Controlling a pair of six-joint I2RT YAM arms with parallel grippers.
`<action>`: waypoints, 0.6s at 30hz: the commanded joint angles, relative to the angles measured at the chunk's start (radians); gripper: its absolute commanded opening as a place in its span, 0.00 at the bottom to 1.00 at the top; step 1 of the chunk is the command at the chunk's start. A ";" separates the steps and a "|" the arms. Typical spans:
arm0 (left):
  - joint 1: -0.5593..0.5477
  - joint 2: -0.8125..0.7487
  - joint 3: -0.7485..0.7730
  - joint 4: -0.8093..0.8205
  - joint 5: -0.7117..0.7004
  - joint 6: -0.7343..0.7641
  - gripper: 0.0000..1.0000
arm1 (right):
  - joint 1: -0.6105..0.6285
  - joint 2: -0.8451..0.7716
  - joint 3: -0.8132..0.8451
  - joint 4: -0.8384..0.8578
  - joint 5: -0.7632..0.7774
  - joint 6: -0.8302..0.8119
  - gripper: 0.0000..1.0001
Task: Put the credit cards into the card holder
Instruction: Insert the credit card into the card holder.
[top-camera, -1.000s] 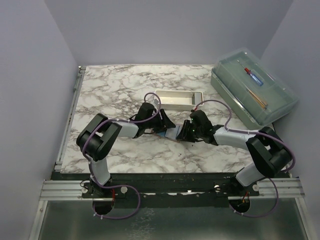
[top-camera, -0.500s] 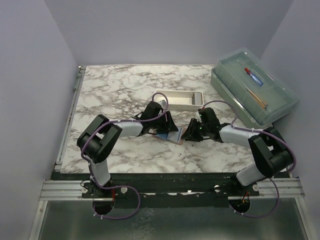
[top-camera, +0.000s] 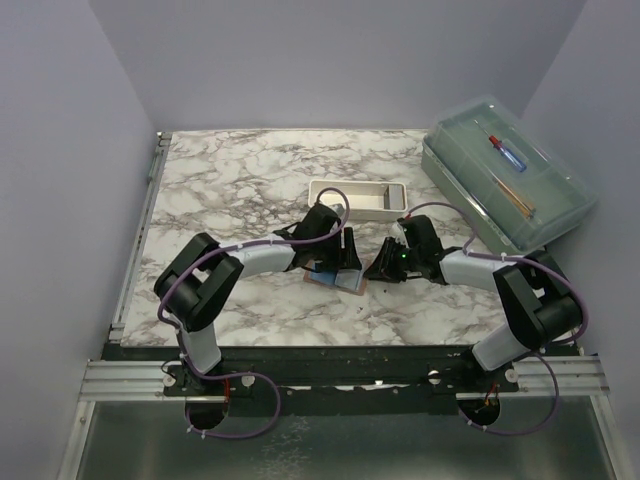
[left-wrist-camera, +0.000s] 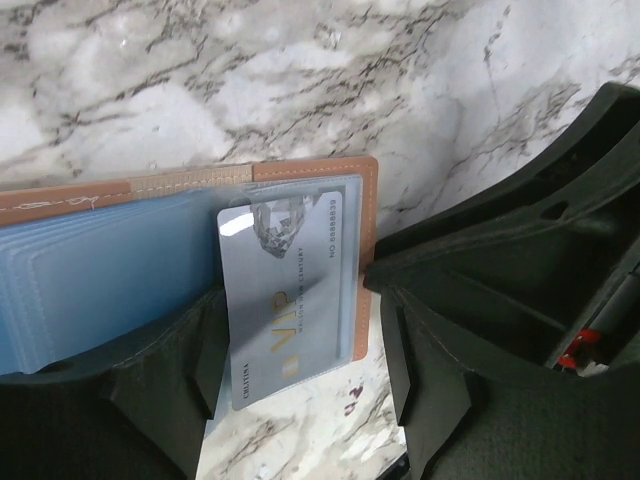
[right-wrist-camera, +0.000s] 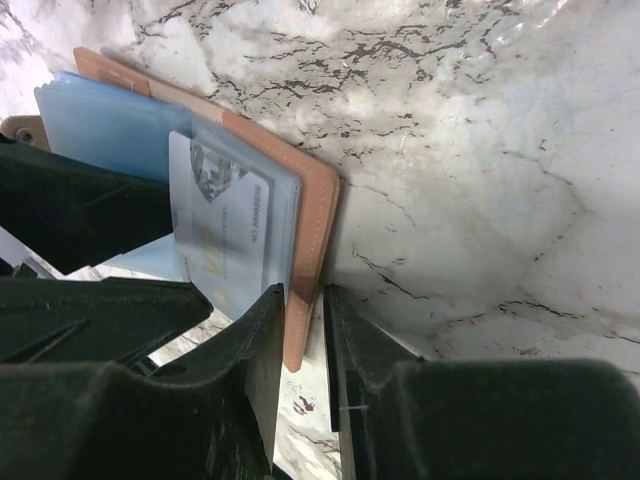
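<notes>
The card holder (top-camera: 322, 279) lies open on the marble between my two arms, with a tan cover (left-wrist-camera: 366, 260) and blue sleeves. A pale grey credit card (left-wrist-camera: 285, 300) marked VIP sits partway in the clear sleeve at the holder's end. Its near end lies over the card holder. My left gripper (left-wrist-camera: 300, 345) is open, its fingers standing on either side of that near end without pinching it. My right gripper (right-wrist-camera: 303, 320) is closed narrowly on the tan end edge of the card holder (right-wrist-camera: 318, 210), next to the credit card (right-wrist-camera: 225, 230).
A white rectangular tray (top-camera: 357, 198) stands just behind the grippers. A large clear lidded box (top-camera: 505, 185) holding a red and blue tool sits at the back right. A metal rail (top-camera: 140, 240) runs along the table's left edge.
My left gripper has moved toward the near edge over the card holder, and its jaws have widened. My right gripper's jaws have narrowed onto the holder's edge.
</notes>
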 joint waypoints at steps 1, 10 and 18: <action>-0.010 -0.026 -0.004 -0.169 -0.091 0.051 0.67 | -0.002 0.013 -0.036 -0.056 0.048 -0.041 0.29; -0.041 0.024 0.016 -0.126 -0.062 0.010 0.61 | -0.003 0.038 -0.018 -0.028 -0.005 -0.046 0.30; -0.121 0.062 0.056 -0.191 -0.132 0.021 0.66 | -0.006 0.019 -0.014 -0.034 0.020 -0.015 0.26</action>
